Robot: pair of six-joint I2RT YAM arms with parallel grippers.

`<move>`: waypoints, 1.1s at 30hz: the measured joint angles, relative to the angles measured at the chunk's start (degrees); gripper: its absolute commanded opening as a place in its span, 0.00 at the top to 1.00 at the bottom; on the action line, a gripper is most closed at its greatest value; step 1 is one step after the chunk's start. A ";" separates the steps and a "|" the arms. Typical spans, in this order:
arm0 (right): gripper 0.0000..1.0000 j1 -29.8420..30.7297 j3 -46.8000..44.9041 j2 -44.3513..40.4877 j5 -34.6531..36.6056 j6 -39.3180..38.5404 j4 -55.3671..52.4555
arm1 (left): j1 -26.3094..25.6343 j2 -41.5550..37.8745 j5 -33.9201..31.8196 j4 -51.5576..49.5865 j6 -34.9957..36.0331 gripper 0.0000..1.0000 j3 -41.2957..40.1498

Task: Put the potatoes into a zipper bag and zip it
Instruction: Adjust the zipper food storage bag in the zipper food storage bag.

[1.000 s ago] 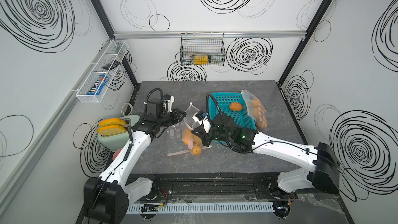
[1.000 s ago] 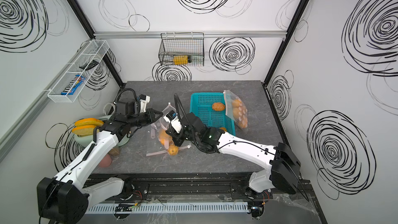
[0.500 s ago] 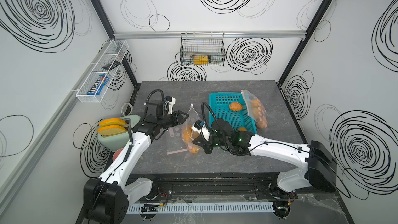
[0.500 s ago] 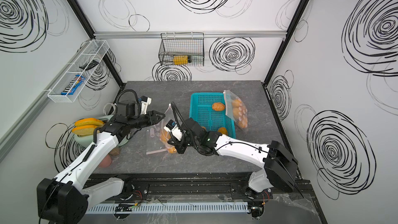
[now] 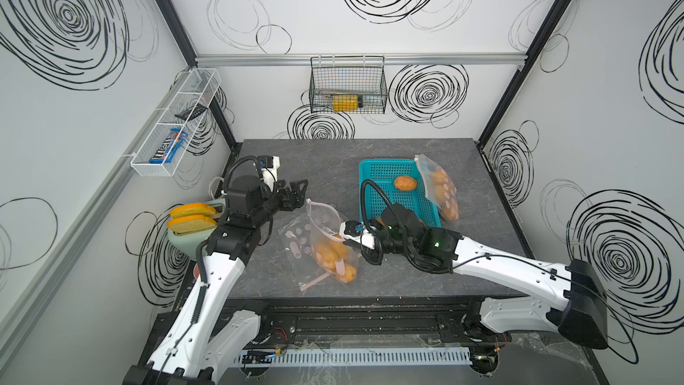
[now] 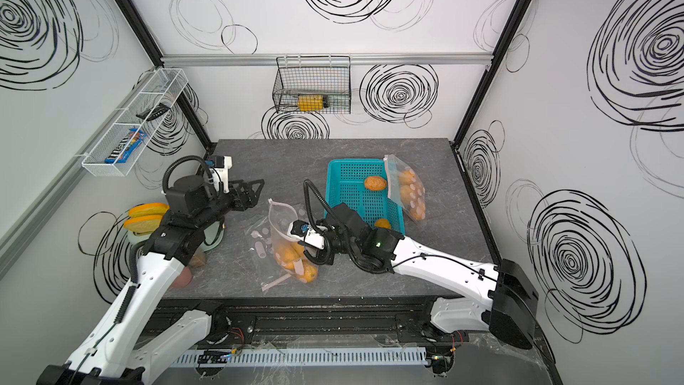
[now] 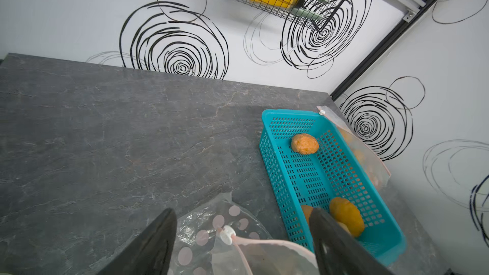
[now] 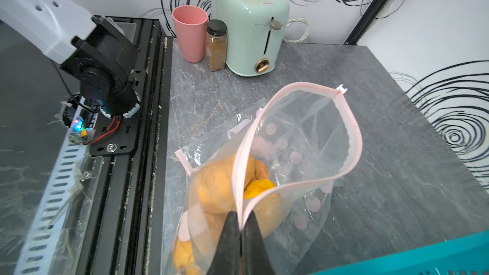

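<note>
Just behind the front edge of the counter (image 5: pixel 388 283) stands the bag (image 8: pixel 299 128), clear with pink dots, its mouth gaping and its pink rim bowed wide. Several potatoes (image 8: pixel 217 186) lie heaped in its bottom, orange through the plastic. The right claw (image 8: pixel 240 230) is clamped on the near end of the rim, with the pink strip pinched between its black fingers. From above, those fingers are mostly hidden under the wrist camera. A flat dotted sheet (image 5: pixel 296 238) lies against the bag on the left arm's side. It is probably a spare bag, though the plastic is too clear to be sure. At the counter's left edge a mint toaster (image 8: pixel 251 27) holds two toast slices (image 5: pixel 192 216).

Farther back, the left claw (image 5: pixel 298 194) hangs with its jaws spread wide, gripping nothing, just beside the bag's far corner. In the left wrist view the white slider (image 7: pixel 229 232) shows between its two fingers (image 7: pixel 158 239).

Beyond the right wrist sits the teal basket (image 5: pixel 385 170). One potato (image 5: pixel 405 182) lies toward its far end and more potatoes (image 7: pixel 346 215) at its near end. A second bag (image 5: pixel 440 194), filled with potatoes, leans on the basket's side away from the left arm. On the back wall hangs a wire basket (image 5: pixel 348 79) with a yellow jar (image 5: pixel 346 102) in it.
</note>
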 measured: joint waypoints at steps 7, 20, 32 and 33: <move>1.00 -2.62 -1.90 -2.71 1.49 -3.89 -0.37 | -1.49 -12.31 0.31 3.30 7.80 0.15 -12.17; 1.00 -2.19 -12.22 -16.59 4.74 -9.38 -3.61 | -11.80 -17.81 -1.09 1.68 22.71 0.15 -13.77; 1.00 -2.40 -16.04 -29.03 5.64 -12.79 -10.56 | -23.19 -16.79 -6.21 -5.35 38.47 0.16 -14.43; 1.00 -2.40 -16.52 -29.68 5.66 -12.98 -11.02 | -23.26 -16.55 -6.27 -5.79 38.91 0.17 -14.43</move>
